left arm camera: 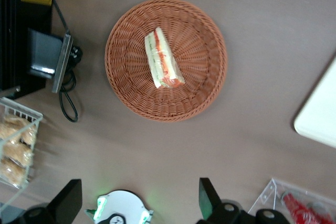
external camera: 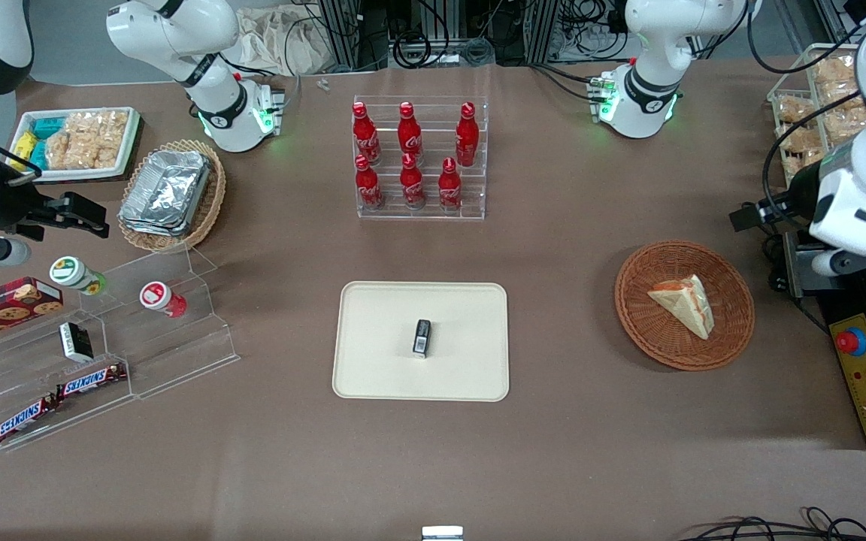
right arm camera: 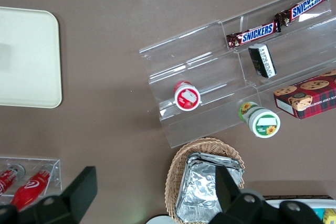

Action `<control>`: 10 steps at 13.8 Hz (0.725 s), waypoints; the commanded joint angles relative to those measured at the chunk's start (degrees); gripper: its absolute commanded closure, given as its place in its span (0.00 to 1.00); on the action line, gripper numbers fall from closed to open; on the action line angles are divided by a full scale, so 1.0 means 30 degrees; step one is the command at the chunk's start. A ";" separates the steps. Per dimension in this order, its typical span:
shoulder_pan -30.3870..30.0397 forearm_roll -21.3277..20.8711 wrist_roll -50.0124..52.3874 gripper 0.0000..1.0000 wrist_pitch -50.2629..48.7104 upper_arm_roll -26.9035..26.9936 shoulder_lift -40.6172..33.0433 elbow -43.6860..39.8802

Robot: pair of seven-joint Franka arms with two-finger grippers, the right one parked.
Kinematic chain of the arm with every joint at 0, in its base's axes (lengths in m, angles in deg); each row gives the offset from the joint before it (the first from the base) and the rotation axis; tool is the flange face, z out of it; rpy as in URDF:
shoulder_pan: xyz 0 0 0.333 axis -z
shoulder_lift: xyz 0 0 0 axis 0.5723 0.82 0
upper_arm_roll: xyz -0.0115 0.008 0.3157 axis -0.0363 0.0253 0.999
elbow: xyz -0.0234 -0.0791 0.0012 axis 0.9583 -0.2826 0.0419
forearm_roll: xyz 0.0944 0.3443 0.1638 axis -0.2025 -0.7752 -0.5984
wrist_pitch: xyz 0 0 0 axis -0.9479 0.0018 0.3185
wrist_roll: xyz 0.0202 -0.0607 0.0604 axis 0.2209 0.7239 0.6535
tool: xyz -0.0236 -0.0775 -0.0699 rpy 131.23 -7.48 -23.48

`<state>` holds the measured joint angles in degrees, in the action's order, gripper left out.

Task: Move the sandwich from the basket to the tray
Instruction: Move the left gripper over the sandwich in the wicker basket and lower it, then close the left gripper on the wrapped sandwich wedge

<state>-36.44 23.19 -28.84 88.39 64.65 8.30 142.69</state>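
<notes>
Sandwich point(external camera: 685, 301), one wedge, lies on its side in the round brown basket point(external camera: 726, 342) toward the working arm's end of the table in the front view, well apart from the cream tray point(external camera: 373, 368), which already carries a small dark box point(external camera: 422, 336) at its middle; the bottle rack point(external camera: 419, 159) stands farther from the camera and clear of the path. Wrist view over the basket: gripper point(left arm camera: 139, 200) hangs high above the table with fingers point(left arm camera: 209, 196) spread wide and holding nothing, sandwich point(left arm camera: 163, 59) untouched in the basket point(left arm camera: 205, 93). Judged best handling is a descent centred on the wedge, closing across its flat bread faces rather than its filling edge, then release on bare tray beside the box.
</notes>
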 commanded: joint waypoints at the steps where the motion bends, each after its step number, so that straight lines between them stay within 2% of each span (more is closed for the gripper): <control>1: -0.0836 -0.0154 0.2012 0.00 0.3030 0.0040 -0.0835 0.3613; 6: -0.1277 0.0051 0.6173 0.00 1.1551 0.0040 -0.0108 0.9679; 10: -0.1277 -0.0037 0.7644 0.00 1.5575 0.0040 0.2000 1.1329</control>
<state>-40.29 23.26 -8.41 131.11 64.92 12.63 175.09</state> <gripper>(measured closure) 0.000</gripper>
